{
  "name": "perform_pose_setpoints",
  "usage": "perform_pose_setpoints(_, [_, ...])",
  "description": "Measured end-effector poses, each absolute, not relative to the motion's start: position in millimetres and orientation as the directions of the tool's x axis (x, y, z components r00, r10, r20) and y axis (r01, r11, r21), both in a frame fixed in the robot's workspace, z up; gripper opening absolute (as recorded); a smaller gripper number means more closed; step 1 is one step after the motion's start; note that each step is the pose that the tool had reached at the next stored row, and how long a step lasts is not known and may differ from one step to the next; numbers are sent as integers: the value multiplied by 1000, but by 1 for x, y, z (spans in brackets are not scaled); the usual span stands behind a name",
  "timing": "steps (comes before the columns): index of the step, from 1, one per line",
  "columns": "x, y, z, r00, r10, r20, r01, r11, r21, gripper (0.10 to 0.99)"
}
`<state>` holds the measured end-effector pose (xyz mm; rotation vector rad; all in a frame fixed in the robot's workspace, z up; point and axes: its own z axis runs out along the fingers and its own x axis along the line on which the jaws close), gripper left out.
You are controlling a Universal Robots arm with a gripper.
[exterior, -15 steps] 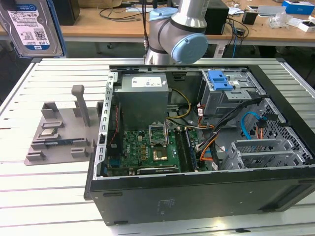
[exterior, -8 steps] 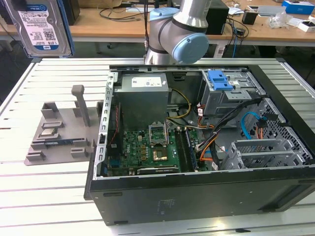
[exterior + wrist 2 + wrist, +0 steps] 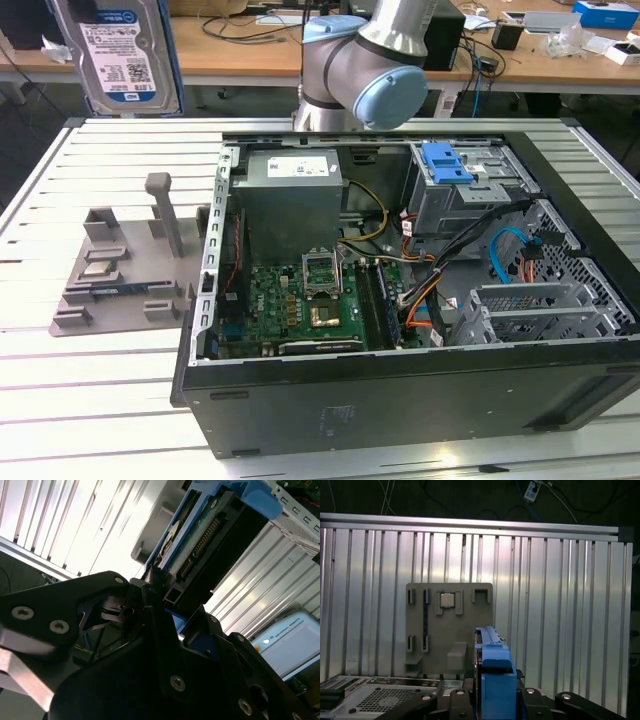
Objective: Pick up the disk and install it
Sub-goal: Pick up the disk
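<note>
The disk [image 3: 118, 52], a silver drive with a white-and-blue label in a blue bracket, hangs high above the table at the exterior view's far left. In the second wrist view the disk [image 3: 200, 535] is seen edge-on, connector side showing, with my gripper [image 3: 170, 605] shut on its lower end. The first wrist view looks down past the blue bracket edge of the disk [image 3: 492, 660], clamped between the black fingers [image 3: 455, 697], onto the table.
An open computer case [image 3: 400, 400] fills the table's middle and the exterior view's right; inside it is a grey drive cage with a blue latch [image 3: 447, 163]. A grey parts fixture [image 3: 120, 270] lies beside the case and sits below the disk, fixture [image 3: 450, 630]. The slatted table [image 3: 560, 605] surrounds it.
</note>
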<state>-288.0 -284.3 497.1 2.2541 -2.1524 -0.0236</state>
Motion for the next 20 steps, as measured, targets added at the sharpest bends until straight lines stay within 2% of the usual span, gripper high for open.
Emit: perform_pose_setpoints(20, [-201, -284, 497, 46, -999, 6, -999, -46, 28, 373])
